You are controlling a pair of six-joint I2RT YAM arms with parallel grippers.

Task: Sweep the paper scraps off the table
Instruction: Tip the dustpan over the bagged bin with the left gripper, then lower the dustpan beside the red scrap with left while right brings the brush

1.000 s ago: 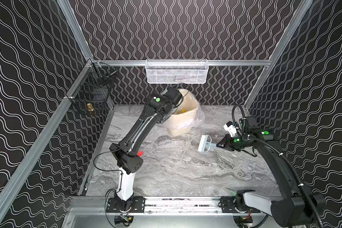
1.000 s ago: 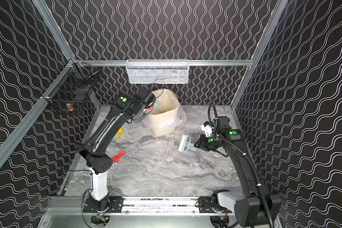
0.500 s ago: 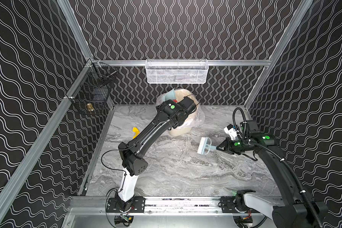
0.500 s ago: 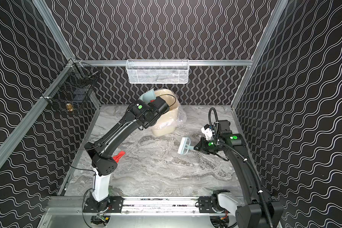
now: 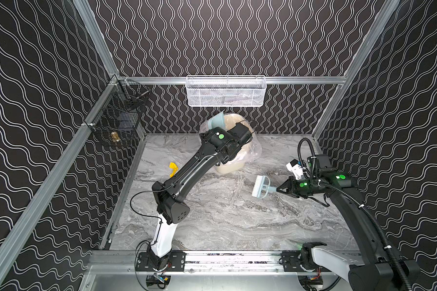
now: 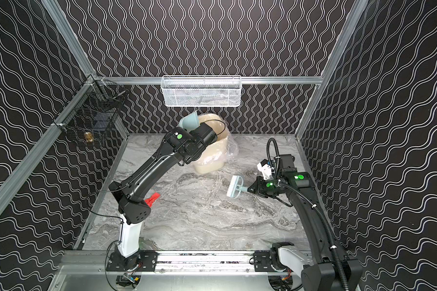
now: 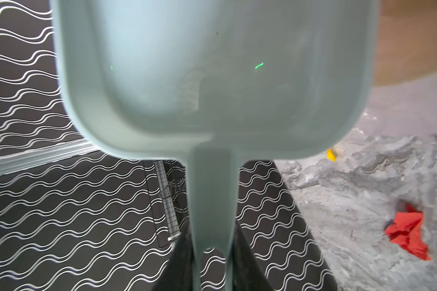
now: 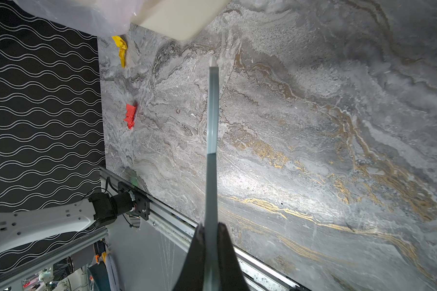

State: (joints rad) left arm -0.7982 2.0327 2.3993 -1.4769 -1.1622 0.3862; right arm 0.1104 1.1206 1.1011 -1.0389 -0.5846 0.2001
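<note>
A yellow scrap (image 5: 172, 168) and a red scrap (image 6: 152, 198) lie on the table (image 5: 237, 221), both close to its left edge. Being light, crumpled paper, they would likely skid or flutter, so bristles suit them better than pinching. The left gripper (image 7: 211, 254) clamps the dustpan (image 7: 212, 75) handle above the bin (image 5: 231, 166). The right gripper (image 5: 280, 188) is closed on the brush (image 5: 261, 186) handle.
</note>
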